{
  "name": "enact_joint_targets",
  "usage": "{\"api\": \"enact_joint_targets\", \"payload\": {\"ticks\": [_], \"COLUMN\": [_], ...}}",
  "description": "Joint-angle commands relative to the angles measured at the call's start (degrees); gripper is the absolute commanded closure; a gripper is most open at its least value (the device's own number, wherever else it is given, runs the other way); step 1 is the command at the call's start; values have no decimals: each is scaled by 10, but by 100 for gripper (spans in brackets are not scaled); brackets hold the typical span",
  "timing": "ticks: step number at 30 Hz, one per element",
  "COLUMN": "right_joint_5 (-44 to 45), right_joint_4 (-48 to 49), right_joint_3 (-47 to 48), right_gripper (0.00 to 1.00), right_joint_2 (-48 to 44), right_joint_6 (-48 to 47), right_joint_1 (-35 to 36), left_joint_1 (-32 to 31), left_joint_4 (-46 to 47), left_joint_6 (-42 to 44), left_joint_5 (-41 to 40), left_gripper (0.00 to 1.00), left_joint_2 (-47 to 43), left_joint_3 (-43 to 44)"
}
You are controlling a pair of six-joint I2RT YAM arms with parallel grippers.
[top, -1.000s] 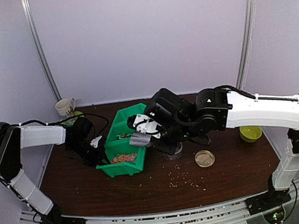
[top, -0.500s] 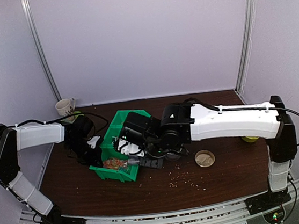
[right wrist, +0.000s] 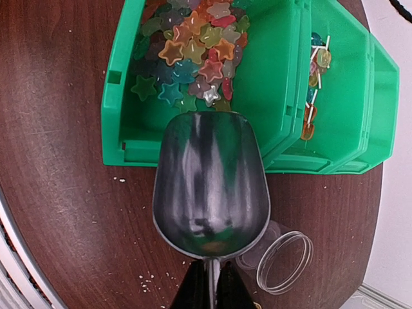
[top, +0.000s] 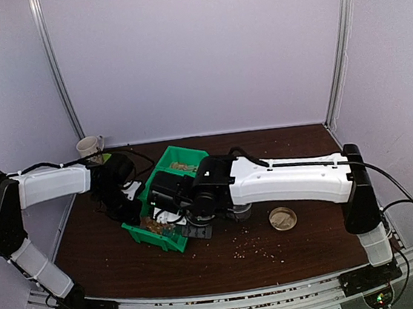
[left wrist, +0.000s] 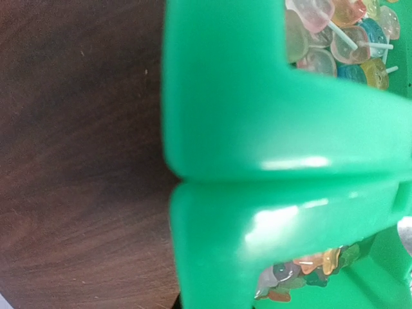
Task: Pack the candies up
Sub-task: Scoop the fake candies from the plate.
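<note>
Scooping is in hand: your right gripper is clenched on the handle of the metal scoop, its mouth at the front lip of the green bin, the candies heaped just inside that bin. Your left gripper is clamped on the bin's side wall. Next, I judge, push the scoop under the heap, then lift it level toward the clear jar beside the bin.

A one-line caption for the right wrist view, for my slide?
Metal scoop, tip at the star-shaped candies in a green bin.
</note>
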Motion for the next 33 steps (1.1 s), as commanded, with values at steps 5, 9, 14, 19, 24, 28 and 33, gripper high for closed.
{"api": "enact_joint_targets", "payload": {"ticks": [5, 9, 14, 19, 24, 28, 33], "right_joint_5": [41, 45, 31, 5, -20, -36, -34], "right_joint_4": [-32, -27, -10, 28, 111, 185, 252], "right_joint_3": [59, 69, 78, 70, 7, -66, -124], "right_gripper": [100, 100, 100, 100, 100, 100, 100], "right_joint_2": [50, 67, 89, 103, 79, 58, 46], "right_joint_6": [-8, -2, 18, 40, 56, 57, 73], "right_joint_1": [3, -2, -16, -28, -33, -33, -33], "left_joint_1": [-30, -37, -45, -47, -46, -47, -46], "left_joint_4": [55, 55, 60, 88, 112, 119, 126], "left_joint_6": [24, 24, 25, 24, 21, 20, 20], "left_joint_5": [-37, -37, -30, -8, 13, 22, 31], "left_gripper": [100, 100, 100, 100, 100, 100, 100], "left_joint_2": [-34, -32, -32, -39, -40, -40, -44], "left_joint_3": [95, 105, 108, 85, 65, 57, 52]}}
